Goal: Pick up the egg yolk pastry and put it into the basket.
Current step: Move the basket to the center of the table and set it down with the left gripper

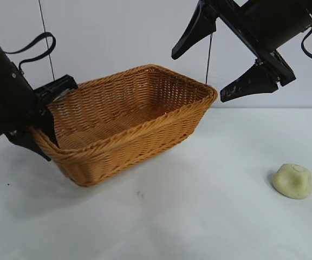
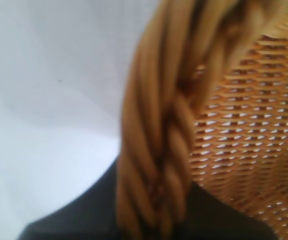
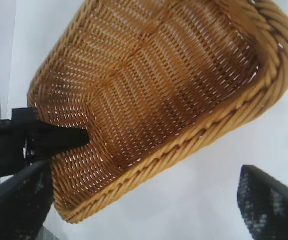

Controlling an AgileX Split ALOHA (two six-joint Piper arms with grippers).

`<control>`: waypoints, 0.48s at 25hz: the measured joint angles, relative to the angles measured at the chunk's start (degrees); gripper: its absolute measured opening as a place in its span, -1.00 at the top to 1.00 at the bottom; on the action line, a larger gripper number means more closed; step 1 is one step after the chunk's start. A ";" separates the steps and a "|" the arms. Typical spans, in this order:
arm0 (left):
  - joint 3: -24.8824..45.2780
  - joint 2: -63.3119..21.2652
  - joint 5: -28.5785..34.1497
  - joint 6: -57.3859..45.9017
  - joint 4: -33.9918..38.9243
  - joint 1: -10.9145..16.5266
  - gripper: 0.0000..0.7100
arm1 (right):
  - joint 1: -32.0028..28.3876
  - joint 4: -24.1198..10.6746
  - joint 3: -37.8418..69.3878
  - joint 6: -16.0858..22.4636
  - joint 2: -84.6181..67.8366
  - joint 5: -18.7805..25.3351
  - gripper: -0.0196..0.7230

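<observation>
From outside the rig, you see the basket filling the middle of the table, tipped so its 3 o'clock end rides clear of the surface. Your left gripper is at 9 o'clock, pinching the braided rim at the basket's short end, one finger inside and one outside. The egg yolk pastry sits alone on the table at about 4 o'clock, well apart from the basket. Your right gripper hangs at 1 o'clock above the basket's far corner, its fingers spread wide and holding nothing. The left wrist view is filled by the braided rim with the weave behind it; the hold is on a narrow strip of braid, so the basket could twist or slip out and drop. In the right wrist view, the basket lies open with the left gripper gripping its wall, and a spread right fingertip shows at 5 o'clock. The pastry is absent from this view. If the basket swings toward the right arm, rim and fingers could collide; a hard squeeze would likely dent the pastry.
</observation>
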 joint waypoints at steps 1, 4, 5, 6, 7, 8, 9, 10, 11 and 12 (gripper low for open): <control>-1.48 1.37 1.58 2.01 0.00 0.00 0.68 | 0.00 0.00 0.00 0.00 0.00 0.22 -0.92; -5.86 5.26 5.31 7.57 0.00 0.00 0.68 | 0.00 -0.22 0.00 0.00 0.00 0.51 -0.92; -7.41 6.35 6.46 9.60 0.00 0.00 0.68 | 0.00 -0.22 0.00 0.00 0.00 0.51 -0.92; -8.67 7.14 7.41 11.29 0.00 0.00 0.68 | 0.00 -0.22 0.00 0.00 0.00 0.51 -0.92; -10.02 7.93 8.47 13.41 0.00 0.00 0.68 | 0.00 -0.30 0.00 0.00 0.00 0.56 -0.92; -11.10 8.60 9.29 14.70 0.00 0.00 0.68 | 0.00 -0.37 0.00 0.00 0.00 0.56 -0.92; -11.78 9.03 10.02 15.98 -0.07 0.00 0.68 | 0.00 -0.37 0.00 0.00 0.00 0.56 -0.92; -12.16 9.35 10.30 16.88 -0.10 0.00 0.68 | 0.00 -0.37 0.00 0.00 0.00 0.56 -0.92; -12.29 9.61 10.37 17.61 -0.17 0.00 0.68 | 0.00 -0.37 0.00 0.00 0.00 0.56 -0.92; -12.37 9.91 10.43 17.94 -0.23 0.00 0.68 | 0.00 -0.37 0.00 0.00 0.00 0.56 -0.92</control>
